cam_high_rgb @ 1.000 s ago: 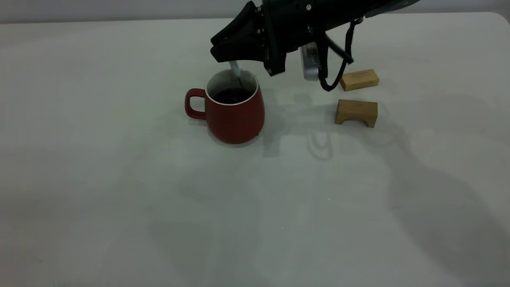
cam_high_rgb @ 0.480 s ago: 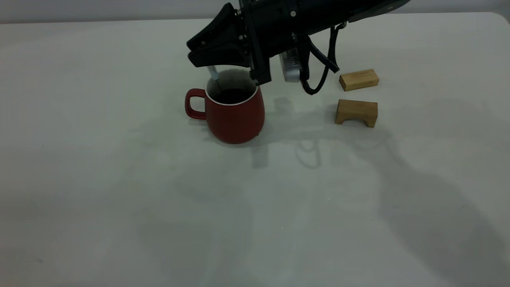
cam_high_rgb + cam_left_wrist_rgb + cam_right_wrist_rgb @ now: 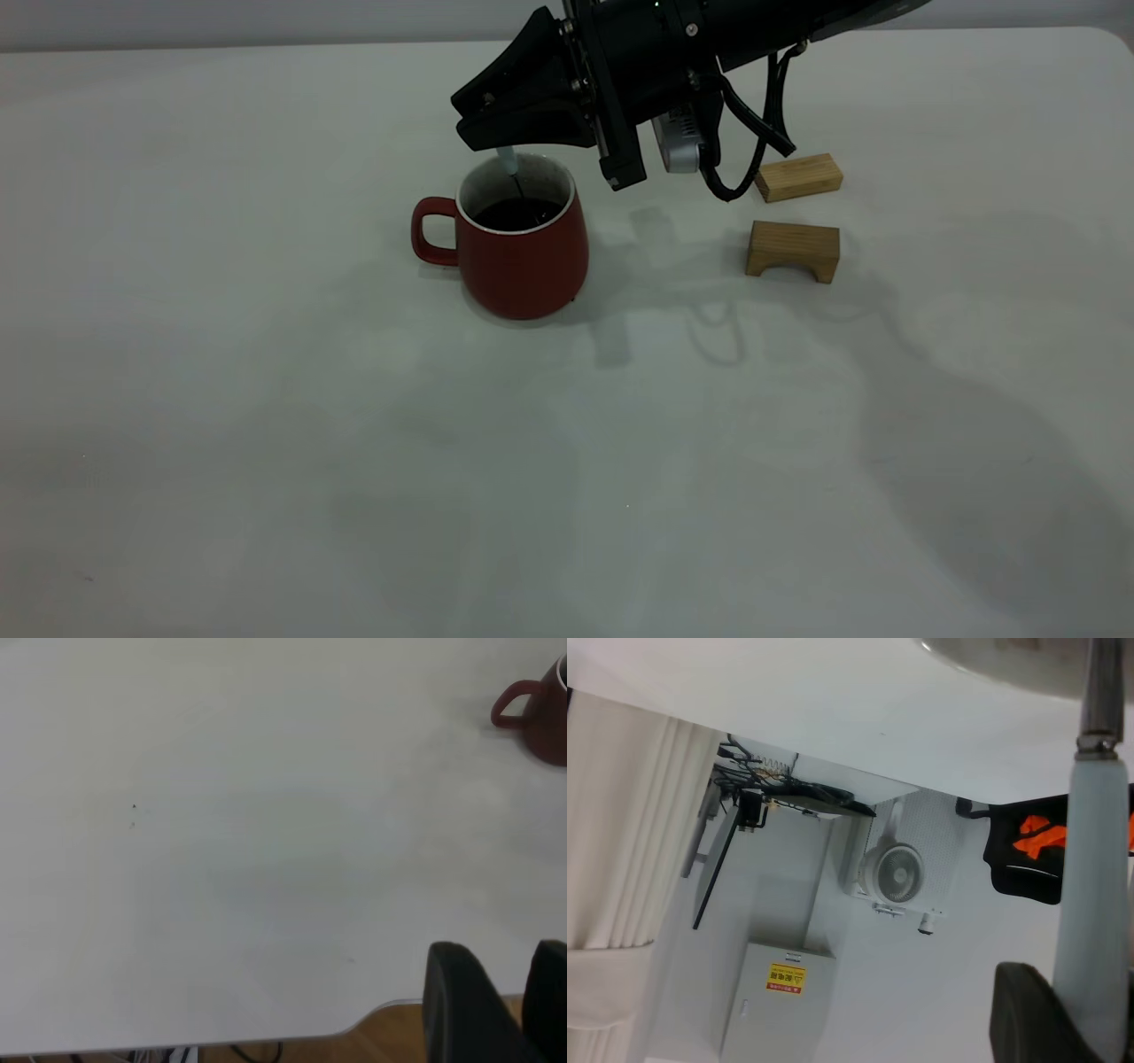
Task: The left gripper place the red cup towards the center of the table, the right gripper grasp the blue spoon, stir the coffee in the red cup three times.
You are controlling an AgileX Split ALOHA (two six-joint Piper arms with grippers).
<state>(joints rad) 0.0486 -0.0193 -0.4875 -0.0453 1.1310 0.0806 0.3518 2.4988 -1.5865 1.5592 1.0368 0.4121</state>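
Since half a second ago the right gripper (image 3: 483, 120) has swung back from the handle side of the red cup (image 3: 523, 248) toward the far rim, carrying the blue spoon (image 3: 509, 164) with it, so the spoon now enters near the middle-back of the opening instead of at the left edge; a second ago it stood further right still, which reads as one sweep of a stirring circle. The gripper's fingers are pressed together on the spoon's pale handle, holding it nearly upright from above so the metal neck drops straight into the coffee (image 3: 518, 213) without the fingers touching the white rim. The right wrist view shows the handle (image 3: 1094, 904) running close alongside one black finger (image 3: 1032, 1014), which fits a firm pinch high on the stem. The cup stands upright on the table (image 3: 266, 399) near its middle, handle pointing to the left arm's side, already set where the task wants it, so it is probably the stirring that is under way. Two wooden blocks (image 3: 797, 177) lie close together to the right, clear of the arm's path. The left gripper (image 3: 496, 1010) is parked at the table's near edge, far from the cup, its fingers slightly apart and holding nothing, out of the stirring arm's way.
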